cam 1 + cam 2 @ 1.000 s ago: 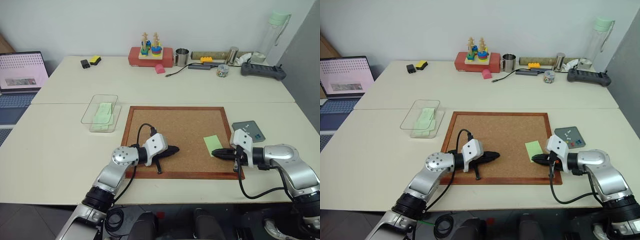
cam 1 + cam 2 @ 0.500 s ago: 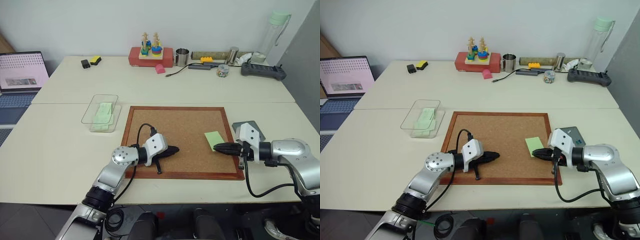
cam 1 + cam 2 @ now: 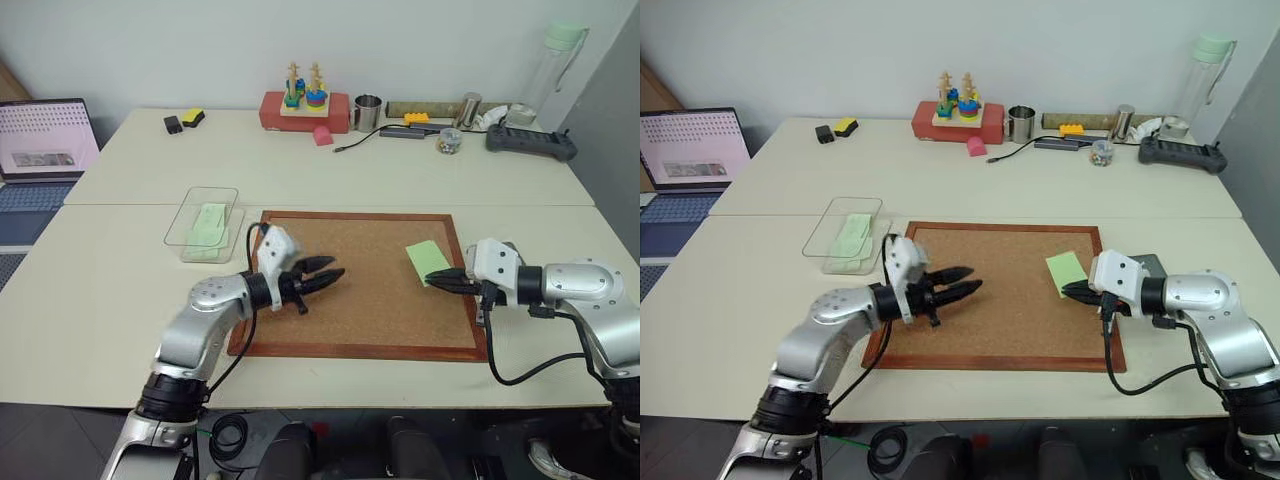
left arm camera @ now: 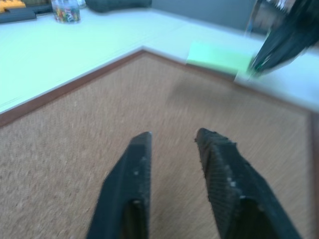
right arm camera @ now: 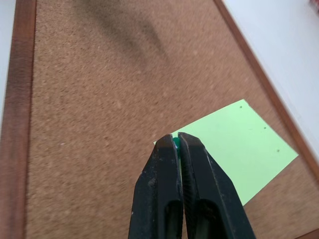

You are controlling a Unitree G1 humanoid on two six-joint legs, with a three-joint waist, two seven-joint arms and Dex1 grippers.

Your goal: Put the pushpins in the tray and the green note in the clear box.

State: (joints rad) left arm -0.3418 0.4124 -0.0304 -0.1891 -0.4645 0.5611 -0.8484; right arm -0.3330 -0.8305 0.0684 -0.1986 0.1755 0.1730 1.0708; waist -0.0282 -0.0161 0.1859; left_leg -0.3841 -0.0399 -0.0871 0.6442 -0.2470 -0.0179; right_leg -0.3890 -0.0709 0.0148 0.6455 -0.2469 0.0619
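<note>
Left eye view: a wood-framed cork board (image 3: 360, 285) lies on the cream table (image 3: 100, 300). The left gripper (image 3: 325, 279) hangs over the board's left half, its black fingers parted and gripping nothing. The right gripper (image 3: 443, 282) sits at the board's right edge, fingers pressed together, their tips at the near corner of the lime-green rectangular paper note (image 3: 427, 260), which hangs above the cork. The transparent plastic box (image 3: 176, 226) stands just left of the board and holds paler green sheets.

Right eye view: the dark-grey square tray (image 3: 1147, 264) peeks out behind the right gripper, on the table beside the board's right frame.

Left wrist view: the two fingers (image 4: 130, 184) stand apart over bare cork; beyond them hangs the green note, with the other gripper's dark tip at it.

Right wrist view: the closed fingers (image 5: 159, 194) pinch a small dark-green pushpin (image 5: 176, 143) at their tips, above the note's corner.
</note>
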